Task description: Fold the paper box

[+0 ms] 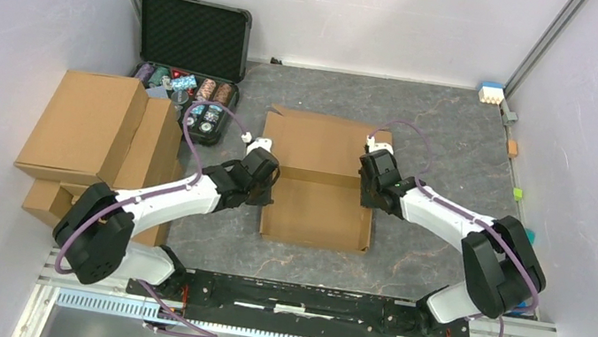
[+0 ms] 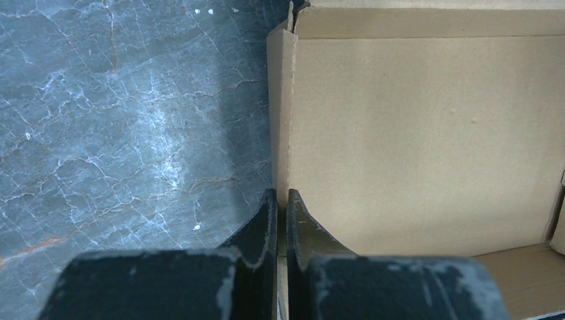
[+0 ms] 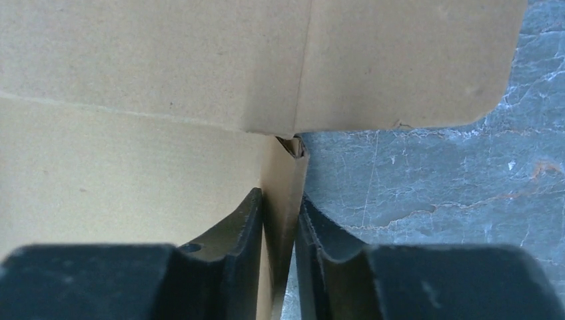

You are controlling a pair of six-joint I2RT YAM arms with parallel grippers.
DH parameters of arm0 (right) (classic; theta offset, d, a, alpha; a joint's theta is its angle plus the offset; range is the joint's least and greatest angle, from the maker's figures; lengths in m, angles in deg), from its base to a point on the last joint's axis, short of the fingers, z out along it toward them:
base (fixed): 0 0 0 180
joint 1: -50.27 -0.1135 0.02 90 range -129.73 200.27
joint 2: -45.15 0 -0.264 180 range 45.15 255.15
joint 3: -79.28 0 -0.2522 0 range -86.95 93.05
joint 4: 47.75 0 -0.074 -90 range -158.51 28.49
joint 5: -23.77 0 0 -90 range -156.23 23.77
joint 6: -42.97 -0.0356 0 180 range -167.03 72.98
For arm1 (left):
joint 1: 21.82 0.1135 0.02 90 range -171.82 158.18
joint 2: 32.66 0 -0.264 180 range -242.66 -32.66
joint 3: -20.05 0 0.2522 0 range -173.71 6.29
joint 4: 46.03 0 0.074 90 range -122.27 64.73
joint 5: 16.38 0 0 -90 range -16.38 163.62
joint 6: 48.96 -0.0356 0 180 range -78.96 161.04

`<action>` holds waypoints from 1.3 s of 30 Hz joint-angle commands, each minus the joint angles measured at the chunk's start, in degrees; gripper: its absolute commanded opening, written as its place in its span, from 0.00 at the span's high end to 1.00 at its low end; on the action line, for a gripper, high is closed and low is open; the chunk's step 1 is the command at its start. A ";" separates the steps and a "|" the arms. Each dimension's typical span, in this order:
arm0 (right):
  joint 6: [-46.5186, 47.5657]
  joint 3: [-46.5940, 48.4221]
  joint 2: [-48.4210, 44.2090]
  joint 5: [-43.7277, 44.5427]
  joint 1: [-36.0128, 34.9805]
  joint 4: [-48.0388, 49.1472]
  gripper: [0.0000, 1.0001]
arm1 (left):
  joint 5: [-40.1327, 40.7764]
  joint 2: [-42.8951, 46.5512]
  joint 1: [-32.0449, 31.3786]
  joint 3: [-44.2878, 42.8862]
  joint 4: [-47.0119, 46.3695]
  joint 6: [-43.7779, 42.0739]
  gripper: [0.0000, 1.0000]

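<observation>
Left tool [image 2: 280, 198], right tool [image 3: 280, 200] tight on paper box [image 1: 316, 211] walls; cartons [image 1: 87, 128], case [image 1: 193, 35] nearby

Both arms reach inward from the near edge. The left hand [image 2: 280, 195] and the right hand [image 3: 280, 198] each pinch a paper box [image 1: 316, 211] wall, fingers nearly together.

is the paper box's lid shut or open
Open: the paper box shows its bare inside from above; its lid lies spread behind, not folded over.

Cartons [image 1: 86, 132] block left of the paper box [image 1: 316, 211]; tabletop [image 1: 461, 135] right lies open.
</observation>
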 commanded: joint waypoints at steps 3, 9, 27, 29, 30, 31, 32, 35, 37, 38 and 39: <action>1.57 2.64 2.30 4.60 -0.26 -1.39 0.92 | 3.27 3.61 -0.42 1.92 -3.66 5.52 0.98; 1.21 5.36 4.96 13.89 -3.41 -5.25 1.00 | 2.14 4.55 -0.92 3.64 -5.07 9.10 0.95; 1.90 -3.08 -3.61 0.54 -3.76 -4.83 0.46 | 7.31 4.05 -1.08 4.03 -3.44 12.44 0.95; 1.75 -2.93 -3.88 0.16 -3.61 -4.80 0.48 | 7.53 3.93 -1.17 3.97 -3.31 12.34 0.95; 1.61 -2.82 -4.08 -0.35 -3.57 -4.91 0.48 | 7.68 4.04 -1.26 4.00 -3.27 12.26 0.95; 1.59 -2.89 -4.33 -0.99 -3.47 -4.79 0.46 | 7.88 4.04 -1.26 3.94 -3.00 12.26 0.95; 1.56 -2.98 -4.62 -2.23 -3.46 -4.60 0.43 | 8.15 4.03 -1.34 3.86 -2.72 12.25 0.95; 1.50 -3.38 -6.00 -7.30 -3.09 -3.60 0.32 | 8.43 4.00 -1.50 3.87 -2.57 12.07 0.96; 1.16 -3.76 -7.07 -9.58 -2.48 -3.01 0.30 | 8.65 3.89 -1.73 3.75 -2.57 11.99 0.96; 1.00 -3.74 -7.56 -9.58 -2.25 -3.05 0.30 | 8.76 3.70 -1.78 3.61 -2.57 11.90 0.96; 0.88 -3.68 -8.15 -8.46 -2.17 -3.51 0.32 | 8.83 3.46 -1.87 3.47 -2.48 11.84 0.96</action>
